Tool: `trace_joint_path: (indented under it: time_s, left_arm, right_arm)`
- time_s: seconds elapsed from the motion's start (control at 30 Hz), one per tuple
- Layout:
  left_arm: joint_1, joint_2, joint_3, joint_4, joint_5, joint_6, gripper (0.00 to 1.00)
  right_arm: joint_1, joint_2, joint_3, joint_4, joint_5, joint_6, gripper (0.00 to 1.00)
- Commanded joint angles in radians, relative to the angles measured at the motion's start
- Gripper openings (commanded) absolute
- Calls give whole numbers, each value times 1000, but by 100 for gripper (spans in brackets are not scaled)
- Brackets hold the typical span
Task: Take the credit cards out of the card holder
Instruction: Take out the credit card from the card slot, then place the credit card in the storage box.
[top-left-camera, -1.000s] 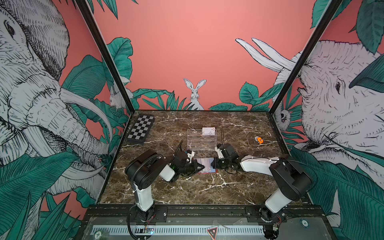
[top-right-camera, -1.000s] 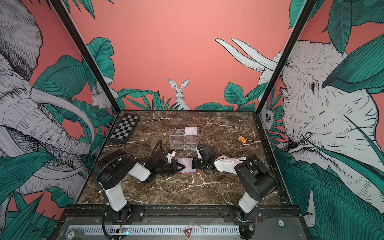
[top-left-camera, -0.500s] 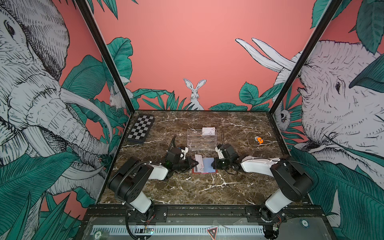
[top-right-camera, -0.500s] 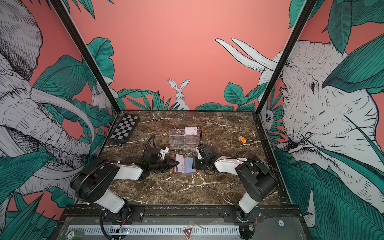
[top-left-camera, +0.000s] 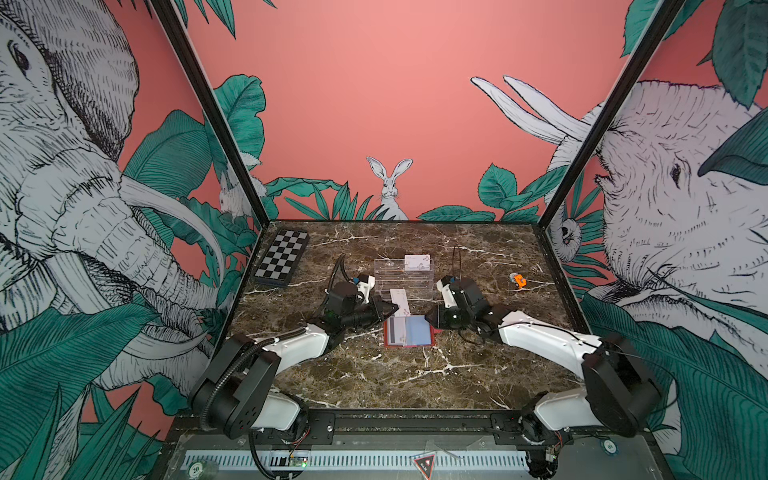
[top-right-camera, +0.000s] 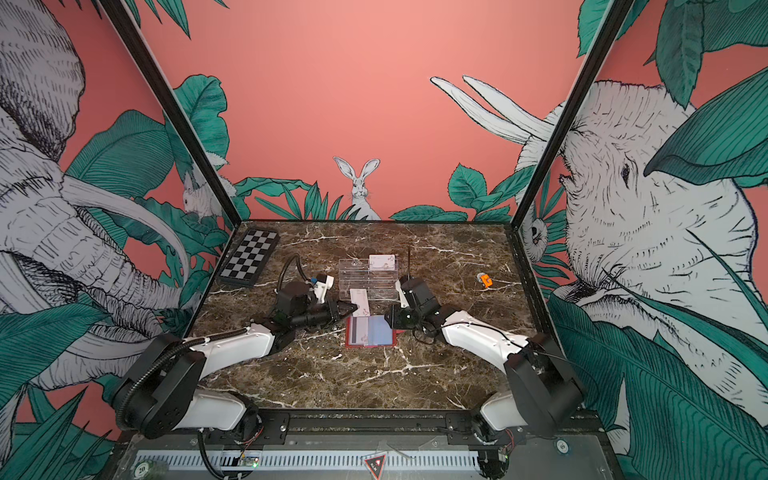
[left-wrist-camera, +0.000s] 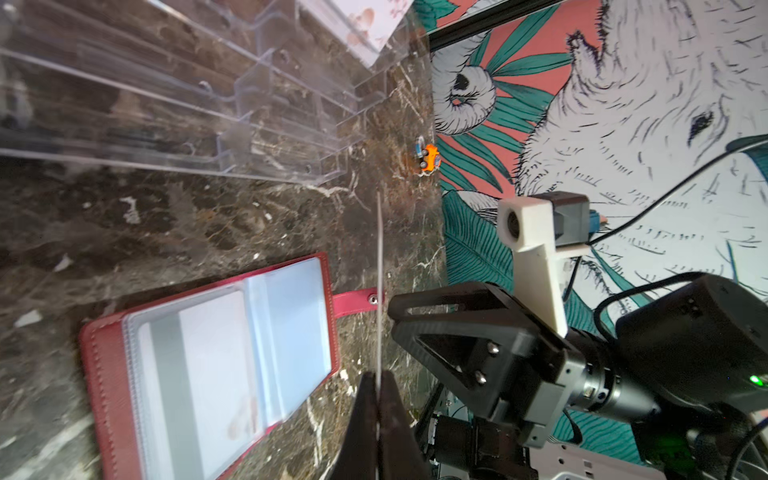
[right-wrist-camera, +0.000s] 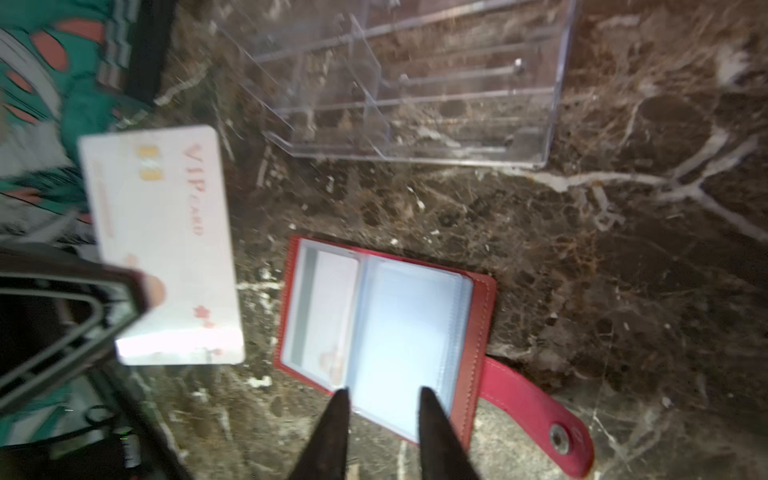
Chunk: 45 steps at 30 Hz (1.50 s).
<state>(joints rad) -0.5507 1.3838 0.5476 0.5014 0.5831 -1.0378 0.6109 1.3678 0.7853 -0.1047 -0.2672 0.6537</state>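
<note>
A: What had the left gripper got?
B: One credit card, pinched tight by one end and lifted clear, just on the far side of the card holder. The holder lay open mid-table, near side of the acrylic rack.
A: And the right gripper?
B: Jaws partly apart, empty, poised by the holder's right-hand sleeve page. Whether they touched it I couldn't tell.
A: So how should the carry have gone?
B: I'd have held the pinch firm and the card level, since an end grip lets it swivel, and set it down well apart from the holder. A second card, grey stripe showing, sat in the left sleeve — the right jaws looked best used pinning the cover while that one slid out.
</note>
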Motion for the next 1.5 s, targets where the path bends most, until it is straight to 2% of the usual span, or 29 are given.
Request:
trace_joint_path:
  time_s: [0.0, 0.1, 0.17, 0.33, 0.57, 0.83, 1.0, 1.13, 1.3, 1.47]
  left_arm:
    - [5, -20, 33, 44, 2, -61, 0]
    - [5, -10, 35, 146, -23, -156, 0]
    - [4, 1, 41, 227, -40, -220, 0]
    - [3, 36, 120, 332, -13, -304, 0]
    - [2, 28, 172, 301, 41, -279, 0]
    - [-4, 26, 190, 283, 95, -237, 0]
    - [-25, 38, 215, 293, 126, -218, 0]
    - [-44, 56, 228, 310, 136, -216, 0]
    - [-64, 86, 239, 333, 151, -216, 0]
    - [-78, 116, 250, 362, 165, -222, 0]
  right_arm:
    - [-78, -63, 20, -29, -33, -9, 52]
    - [-163, -133, -8, 41, -101, 46, 74]
    - [-215, -171, -33, 111, -161, 100, 81]
    - [-304, -200, -31, 199, -301, 166, 82]
    - [-365, -205, -3, 186, -407, 129, 83]
    - [-400, -148, 119, 89, -604, -13, 78]
    - [-400, -86, 207, 71, -722, -72, 71]
    - [-398, -36, 255, 78, -769, -80, 64]
    - [-387, -6, 255, 173, -818, -24, 55]
    - [-354, 16, 254, 175, -830, -29, 47]
